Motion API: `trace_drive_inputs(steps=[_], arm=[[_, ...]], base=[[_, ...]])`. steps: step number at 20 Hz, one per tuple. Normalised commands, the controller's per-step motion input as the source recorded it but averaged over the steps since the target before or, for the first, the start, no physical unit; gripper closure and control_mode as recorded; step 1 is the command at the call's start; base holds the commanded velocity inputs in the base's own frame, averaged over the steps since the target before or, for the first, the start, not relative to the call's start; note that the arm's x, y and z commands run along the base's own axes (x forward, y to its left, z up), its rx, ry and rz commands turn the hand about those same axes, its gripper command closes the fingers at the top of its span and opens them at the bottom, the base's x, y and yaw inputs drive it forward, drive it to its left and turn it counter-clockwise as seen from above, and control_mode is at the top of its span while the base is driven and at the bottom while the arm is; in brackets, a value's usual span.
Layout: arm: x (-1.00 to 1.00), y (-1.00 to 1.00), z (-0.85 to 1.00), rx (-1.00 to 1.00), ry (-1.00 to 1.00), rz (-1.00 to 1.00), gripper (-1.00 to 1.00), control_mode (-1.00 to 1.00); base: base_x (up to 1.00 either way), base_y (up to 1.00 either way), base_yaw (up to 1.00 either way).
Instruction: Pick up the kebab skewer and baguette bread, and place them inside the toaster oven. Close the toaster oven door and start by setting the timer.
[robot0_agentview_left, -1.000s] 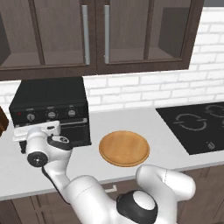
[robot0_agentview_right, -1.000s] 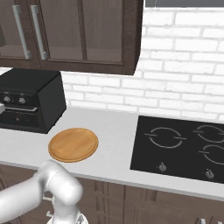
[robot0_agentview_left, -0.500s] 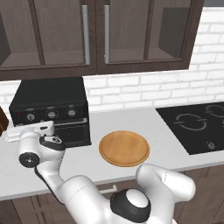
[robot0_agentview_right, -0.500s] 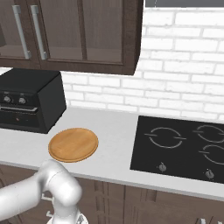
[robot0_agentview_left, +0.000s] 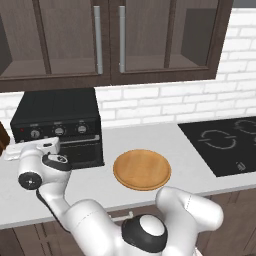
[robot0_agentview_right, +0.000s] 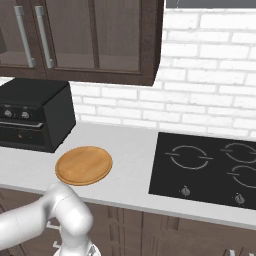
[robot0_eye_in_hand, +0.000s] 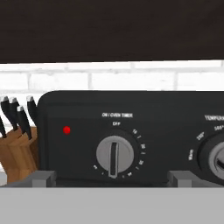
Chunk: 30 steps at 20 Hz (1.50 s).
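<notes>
The black toaster oven (robot0_agentview_left: 57, 125) stands at the counter's left end, also seen at the left as the toaster oven (robot0_agentview_right: 32, 120). The toaster oven door (robot0_agentview_left: 82, 150) is closed. My gripper (robot0_agentview_left: 30, 146) hovers before the left part of the oven's front panel. In the hand view my gripper (robot0_eye_in_hand: 111, 177) is open and holds nothing. One of its fingertips (robot0_eye_in_hand: 41, 177) shows at each side below the timer knob (robot0_eye_in_hand: 115, 155). The knob's bar stands upright under the OFF mark, and a red light (robot0_eye_in_hand: 66, 130) glows to its left. The kebab skewer and baguette bread are hidden.
A bare round wooden plate (robot0_agentview_left: 142, 169) lies on the counter right of the oven, the same plate (robot0_agentview_right: 83, 165) from the other side. A knife block (robot0_eye_in_hand: 17, 151) stands left of the oven. The black cooktop (robot0_agentview_left: 225, 142) occupies the right, with dark cabinets (robot0_agentview_left: 110, 40) overhead.
The hand has slid left along the oven's front, from near the door toward the left knob. The jaws have stayed open.
</notes>
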Motion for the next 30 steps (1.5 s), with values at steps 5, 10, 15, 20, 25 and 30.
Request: trace_drive_inputs(steps=[5,10,15,20,25,30], arm=[[0.17,0.00,0.06,0.00,0.00,0.00,-1.00,-1.00],[0.07,0.00,0.01,0.00,0.00,0.00,-1.00,-1.00],[0.10,0.00,0.00,0.00,0.00,0.00,-1.00,-1.00],[0.13,0.00,0.00,0.00,0.00,0.00,-1.00,-1.00],[0.12,0.01,0.00,0.00,0.00,0.00,-1.00,-1.00],[0.06,0.02,0.00,0.00,0.00,0.00,-1.00,-1.00]], base=[[0.00,0.00,0.00],[0.00,0.00,0.00],[0.00,0.00,0.00],[0.00,0.00,0.00],[0.00,0.00,0.00],[0.00,0.00,0.00]])
